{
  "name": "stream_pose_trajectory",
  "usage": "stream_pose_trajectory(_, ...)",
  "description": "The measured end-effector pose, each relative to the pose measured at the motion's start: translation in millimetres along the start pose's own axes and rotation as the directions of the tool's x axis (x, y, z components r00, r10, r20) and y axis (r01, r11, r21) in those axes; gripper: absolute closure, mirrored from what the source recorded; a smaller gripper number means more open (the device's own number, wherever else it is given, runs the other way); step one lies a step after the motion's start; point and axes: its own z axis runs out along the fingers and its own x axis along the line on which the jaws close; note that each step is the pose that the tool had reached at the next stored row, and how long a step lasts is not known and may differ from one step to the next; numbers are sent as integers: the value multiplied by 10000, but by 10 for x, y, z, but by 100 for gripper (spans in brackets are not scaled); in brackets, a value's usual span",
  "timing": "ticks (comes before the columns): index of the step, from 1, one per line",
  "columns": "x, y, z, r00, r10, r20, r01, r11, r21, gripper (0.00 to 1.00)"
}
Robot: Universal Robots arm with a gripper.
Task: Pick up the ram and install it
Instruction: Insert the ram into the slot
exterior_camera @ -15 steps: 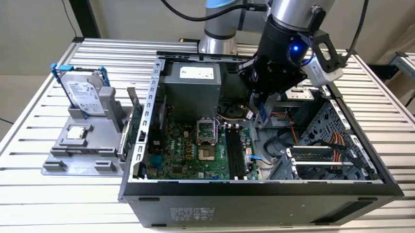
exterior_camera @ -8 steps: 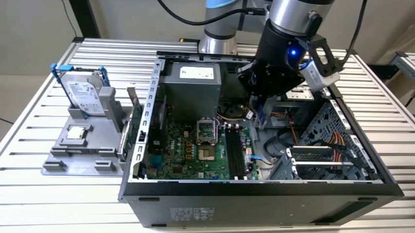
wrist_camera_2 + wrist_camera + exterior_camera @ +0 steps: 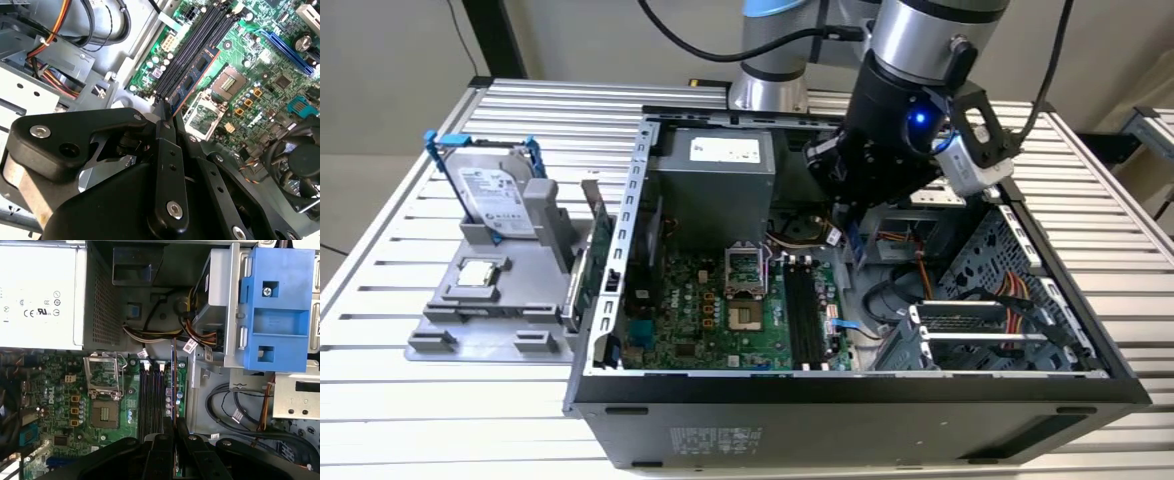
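An open black-and-silver desktop computer case (image 3: 854,400) is lying on its side on the slatted aluminium table (image 3: 400,420). It is taking up the middle of the table and reaching toward the edge at the exterior view's right, while the silver-and-black robot arm (image 3: 907,90) is reaching down into it from the far edge. The black two-fingered tool (image 3: 168,111) is pinching the slim, flat, dark blue-green ram (image 3: 192,77) by its middle, its fingers (image 3: 183,432) pressing tight against the two faces of the board in both wrist views. The ram is standing on its long edge inside the case, running parallel to the row of long black memory slots (image 3: 150,400) on the green motherboard (image 3: 60,405) and lining up with them; whether its lower edge is touching a slot I cannot tell. Just beside the slots, the square silver processor socket (image 3: 229,82) is lying bare with its metal frame flipped up. A silver power supply box (image 3: 714,180) is sitting in the case toward the table's far edge, and a blue plastic drive bracket (image 3: 280,305) is showing in the first wrist view. Near the table edge at the exterior view's left, well apart from the tool, a grey plastic holder (image 3: 467,335) is carrying a silver hard drive in a blue frame (image 3: 494,190) standing upright. A small square silver chip (image 3: 480,272) is lying flat in the holder, nearer the table's front edge than the drive.
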Motion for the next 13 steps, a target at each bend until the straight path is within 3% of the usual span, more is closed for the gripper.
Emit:
stream_pose_trajectory(7, -2, -28, 73, 10000, -1, 1, 1, 10000, -15, 100)
stream_pose_trajectory(13, 3, -39, 85, 10000, 21, 12, -21, 10000, -16, 100)
